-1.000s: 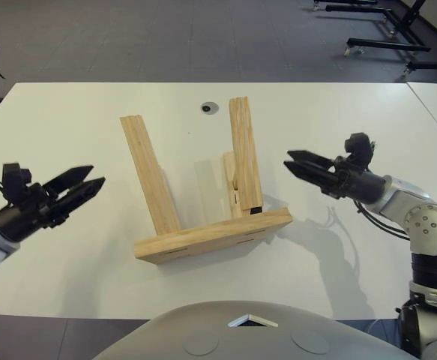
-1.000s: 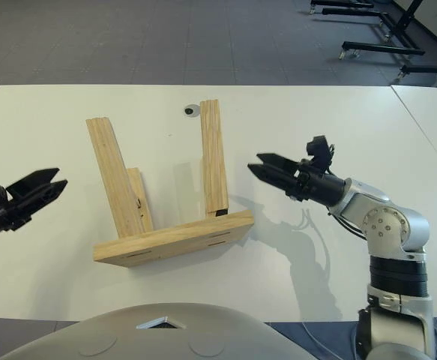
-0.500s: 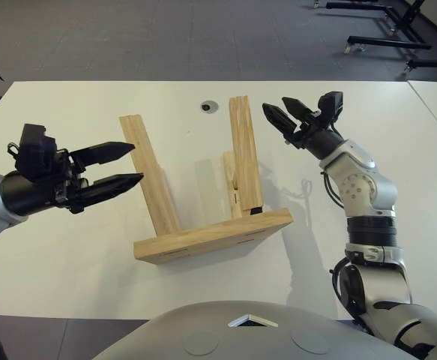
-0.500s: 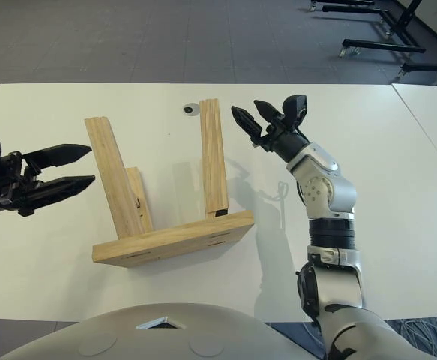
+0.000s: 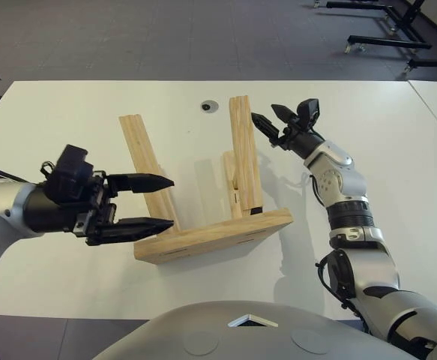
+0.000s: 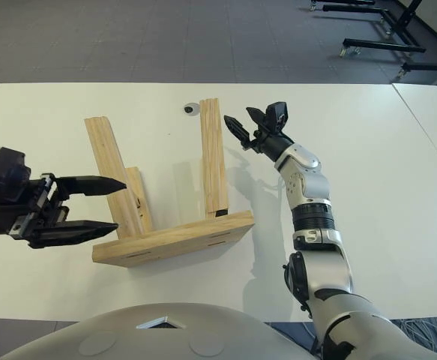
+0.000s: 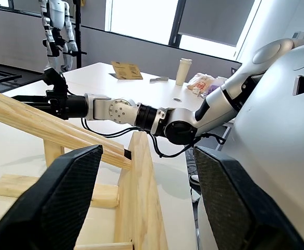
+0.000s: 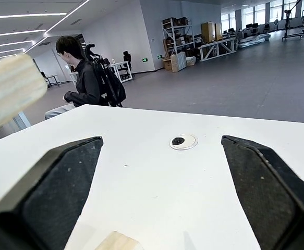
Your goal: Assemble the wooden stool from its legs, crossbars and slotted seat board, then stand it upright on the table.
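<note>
White table [image 5: 368, 135] carries the half-built wooden stool [image 5: 203, 238] on its side, seat board [image 5: 237, 229] on edge. The left gripper [image 5: 172, 202], spread wide and empty, has its tips at the left leg [image 5: 147, 169] near the board; whether they touch is unclear. The right gripper [image 5: 264, 112], parted and empty, hovers just beside the right leg [image 5: 242, 150]'s far end.

Bright overhead light; soft shadows on white table [image 5: 398, 142].
</note>
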